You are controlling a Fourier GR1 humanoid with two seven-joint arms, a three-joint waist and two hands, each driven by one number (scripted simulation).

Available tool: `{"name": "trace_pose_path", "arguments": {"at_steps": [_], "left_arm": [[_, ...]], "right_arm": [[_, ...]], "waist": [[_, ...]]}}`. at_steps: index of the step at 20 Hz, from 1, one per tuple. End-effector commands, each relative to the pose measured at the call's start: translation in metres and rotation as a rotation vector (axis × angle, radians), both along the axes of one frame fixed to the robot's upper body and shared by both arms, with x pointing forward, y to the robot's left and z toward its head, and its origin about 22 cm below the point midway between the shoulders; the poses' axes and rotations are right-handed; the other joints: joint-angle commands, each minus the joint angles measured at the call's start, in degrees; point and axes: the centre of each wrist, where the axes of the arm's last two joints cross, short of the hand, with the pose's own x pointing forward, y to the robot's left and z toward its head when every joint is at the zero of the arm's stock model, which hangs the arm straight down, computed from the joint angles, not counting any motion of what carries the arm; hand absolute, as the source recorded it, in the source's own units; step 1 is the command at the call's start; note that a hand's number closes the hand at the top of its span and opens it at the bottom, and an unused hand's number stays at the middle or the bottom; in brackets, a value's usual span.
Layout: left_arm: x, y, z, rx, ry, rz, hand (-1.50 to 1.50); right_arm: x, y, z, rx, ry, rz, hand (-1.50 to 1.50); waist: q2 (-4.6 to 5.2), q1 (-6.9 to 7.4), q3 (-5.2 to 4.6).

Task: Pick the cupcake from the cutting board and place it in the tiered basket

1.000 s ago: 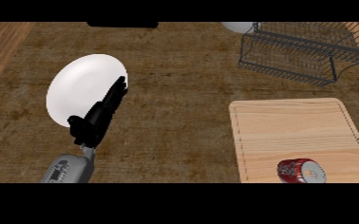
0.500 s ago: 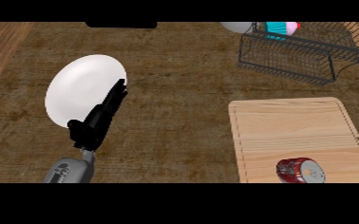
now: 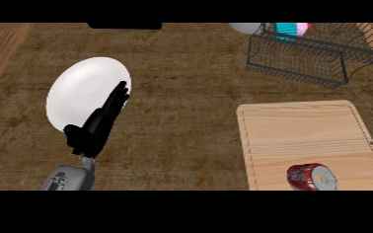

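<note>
The left hand (image 3: 98,121) shows at the lower left of the head view, its grey forearm entering from the bottom edge. Its fingers are straight and point up and slightly right; it holds nothing. The fingertips lie over the lower right part of a white plate (image 3: 84,91), which sits on the left half of the brown wooden surface (image 3: 182,79). Whether the hand touches the plate cannot be told.

The right hand does not show in the view.

The basket (image 3: 310,54), of dark wire, stands at the upper right, partly cut by the top edge. At that edge, above the basket's rear rim, a small part of the cupcake (image 3: 291,28) shows: a teal band with pink at its right. Most of it is cut off by the edge, so whether it rests in the basket or is held above it cannot be told. Just left of it, a pale grey rounded object (image 3: 244,27) shows at the same edge; what it is cannot be told.

The board (image 3: 306,133), of light wood, lies at the lower right, below the basket and apart from it. A red can (image 3: 310,176) lies on its side on the board's lower part, its silver end facing right and down.
</note>
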Motion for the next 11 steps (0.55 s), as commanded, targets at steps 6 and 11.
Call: {"name": "trace_pose_path", "arguments": {"at_steps": [6, 11], "left_arm": [[-0.003, -0.005, -0.001, -0.018, 0.002, -0.018, 0.00], [0.008, 0.000, 0.011, -0.005, -0.004, -0.014, 0.00]], "right_arm": [[-0.098, -0.122, 0.004, 0.105, -0.177, -0.129, -1.50], [-0.156, -0.168, -0.010, 0.048, -0.159, -0.077, -1.50]], "waist": [[0.29, 0.11, 0.13], [0.35, -0.08, 0.25]]}}
